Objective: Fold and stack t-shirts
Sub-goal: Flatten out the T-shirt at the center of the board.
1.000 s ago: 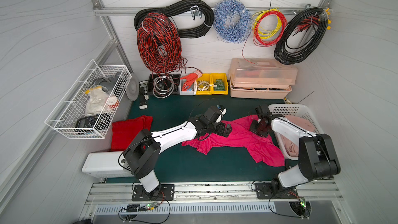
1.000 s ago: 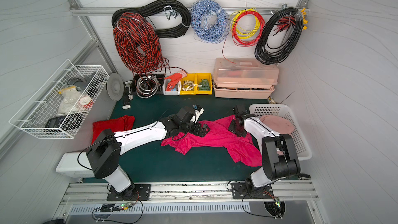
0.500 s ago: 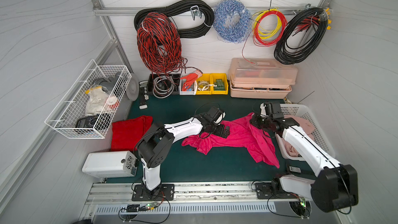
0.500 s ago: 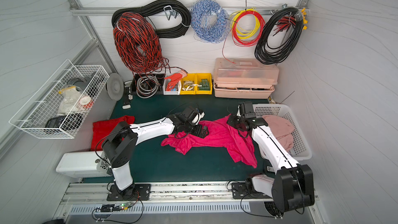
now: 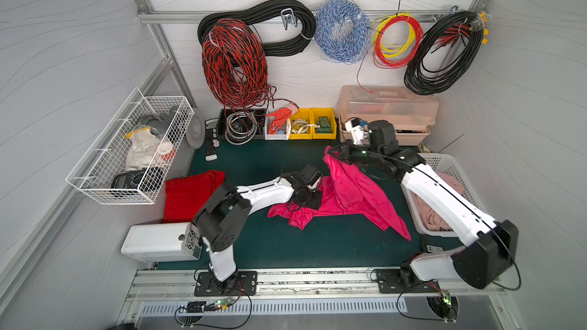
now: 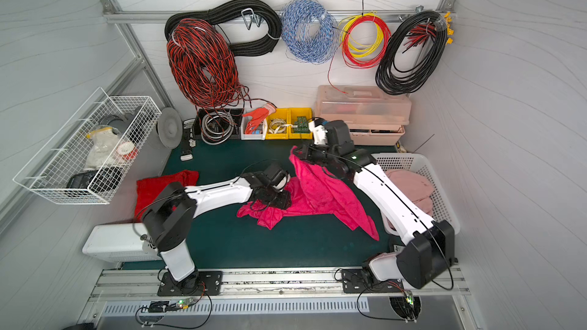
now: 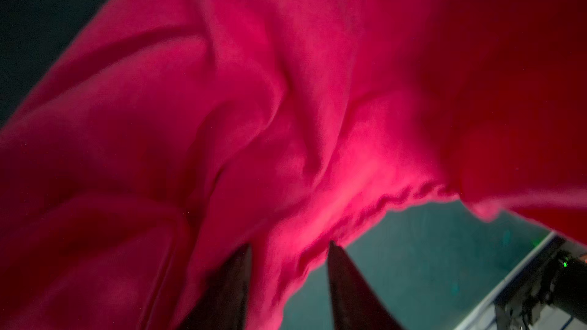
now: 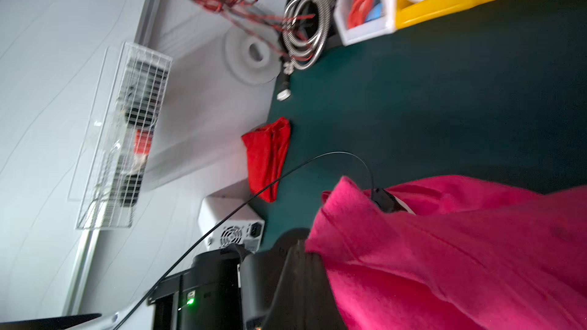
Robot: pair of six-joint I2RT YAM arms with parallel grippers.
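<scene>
1. Top views, both: green mat [image 5: 286,249]. This is the largest item, and it carries everything listed below.
2. Magenta t-shirt [image 5: 355,192]: unfolded and crumpled, lying mid-mat between my two arms. One corner is raised off the mat on the far side, and the rest slopes down toward the near right, where its tail lies just beside the white basket [image 5: 444,160]. Risk, as I judge it: if I spread it now, the bunched part near my left arm may end up doubled under. The cause would be a grab on two layers instead of a single hem.
3. Red t-shirt [image 5: 187,192]: lies in a compact heap at the left edge of the mat, well apart from the magenta one. It has nothing stacked on it. Risk: a wide swing of my left arm could drag it out of shape.
4. Right gripper [image 5: 335,153]: closed on the raised corner of the magenta t-shirt. In the right wrist view the cloth drapes away from it. Risk: the pinch looks small, so a sideways pull from the other arm could slip the corner free.
5. Left gripper [image 7: 289,246]: low over the crumpled part. Its fingertips [image 7: 241,268] stand apart with the stitched hem running between them, not clamped as far as I can see. Risk: closing here may catch only a fold and miss the hem.
</scene>
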